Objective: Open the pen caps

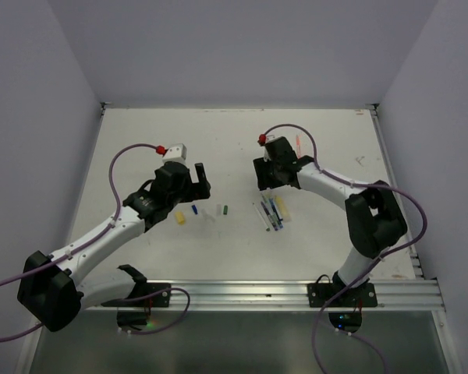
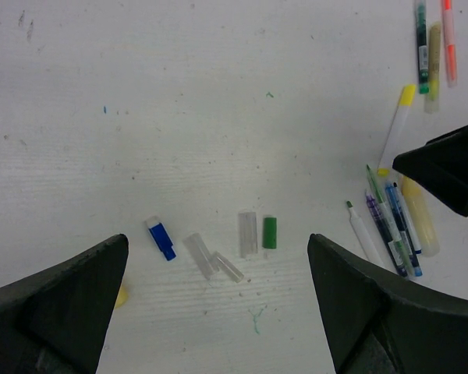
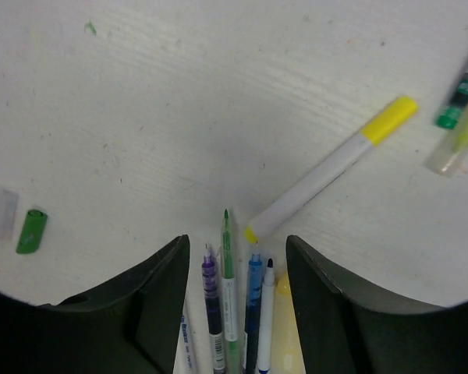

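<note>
Left gripper (image 2: 217, 251): you have it wide open, holding nothing, hovering over the table (image 2: 218, 93).
- The loose caps lie right under the gap.
- Blue cap (image 2: 161, 238) is nearer the left finger and green cap (image 2: 270, 232) nearer the right.
- Clear caps (image 2: 248, 233) lie between those two, one just off the green cap's side.
- Yellow cap (image 2: 122, 294) is half hidden behind the left finger.

Right gripper (image 3: 235, 261): jaws roughly half apart and gripping nothing that you can see.
- It straddles the tips of the uncapped pens (image 3: 255, 288), which lie side by side between the fingers, tips pointing away from the wrist.
- The view is cut off low down, so you can't tell whether either finger touches the outer pens.
- White pen (image 3: 320, 178) slants off ahead and to the right, its yellow tail end just off the right finger's inner edge.
- Seen from this wrist, the green cap sits well out to the left.

From above, the grippers are well apart, with the caps nearer the left one.
</note>
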Available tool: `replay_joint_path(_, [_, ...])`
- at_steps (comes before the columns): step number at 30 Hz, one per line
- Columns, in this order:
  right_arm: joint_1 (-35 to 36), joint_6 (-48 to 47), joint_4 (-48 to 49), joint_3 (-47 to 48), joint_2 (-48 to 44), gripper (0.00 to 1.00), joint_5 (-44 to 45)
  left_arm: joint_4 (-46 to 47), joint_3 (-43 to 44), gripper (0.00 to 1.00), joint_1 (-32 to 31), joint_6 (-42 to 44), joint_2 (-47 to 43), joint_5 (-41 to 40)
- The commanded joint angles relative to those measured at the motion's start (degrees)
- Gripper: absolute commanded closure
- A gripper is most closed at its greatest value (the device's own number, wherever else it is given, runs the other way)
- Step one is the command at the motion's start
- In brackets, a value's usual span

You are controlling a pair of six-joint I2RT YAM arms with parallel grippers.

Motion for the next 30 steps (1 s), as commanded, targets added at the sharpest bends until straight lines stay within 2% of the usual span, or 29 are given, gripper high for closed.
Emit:
replay_joint_path(1, [-0.2, 11.63, 5.55, -0.93, -3.81, 0.43, 8.14, 1.98, -0.78, 0.0, 0.38, 0.08, -1.27, 0.44])
replay_joint_path(8, [-0.2, 18.84, 0.98, 2.58, 2.43, 0.48, 15.45, 1.11, -0.96, 0.0, 0.38, 0.0, -2.15, 0.18])
replay_joint_path(21, [-0.2, 21.93, 0.97, 6.79, 11.65, 0.61, 17.39, 1.37, -1.66, 0.0, 0.38, -0.27, -2.85, 0.09])
replay_joint_path(27, [-0.03, 20.08, 2.56, 10.75, 15.7, 0.78, 13.8, 1.28, -2.19, 0.0, 0.38, -0.09, -4.0, -1.32])
replay_joint_path(30, [0.15, 18.15, 4.49, 13.91, 17.64, 0.89, 10.55, 1.98, -2.54, 0.0, 0.38, -0.27, -4.44, -1.23])
